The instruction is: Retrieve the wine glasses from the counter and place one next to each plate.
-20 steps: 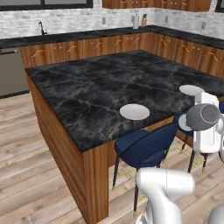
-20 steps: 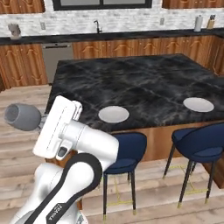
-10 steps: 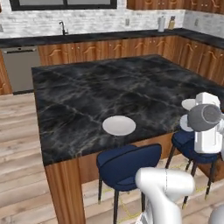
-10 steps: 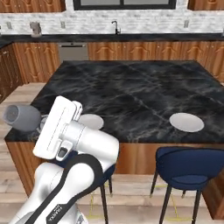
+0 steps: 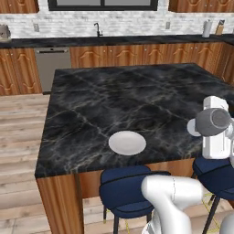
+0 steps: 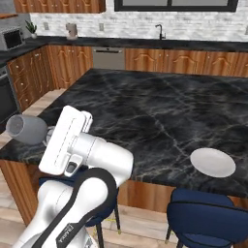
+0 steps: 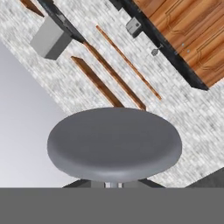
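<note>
**Glass in hand, plate ahead**

The claw (image 7: 112, 186) is closed on a wine glass (image 5: 212, 122), carried sideways beside the island's near edge; its bowl (image 7: 114, 143) looms before the hand camera; this looks like the delivery step; a white plate (image 5: 127, 142) lies by that near edge; next, upright the glass and set it just beside the plate.

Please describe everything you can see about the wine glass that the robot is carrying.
The wine glass is greyish and looks more opaque than clear. Its rounded bowl lies tilted on its side, level with the edge of the black marble island, held in the air at the end of the arm. In the hand view its round rim or foot faces the camera, directly above the pincer, which appears to grip the stem. It touches nothing else.
</note>
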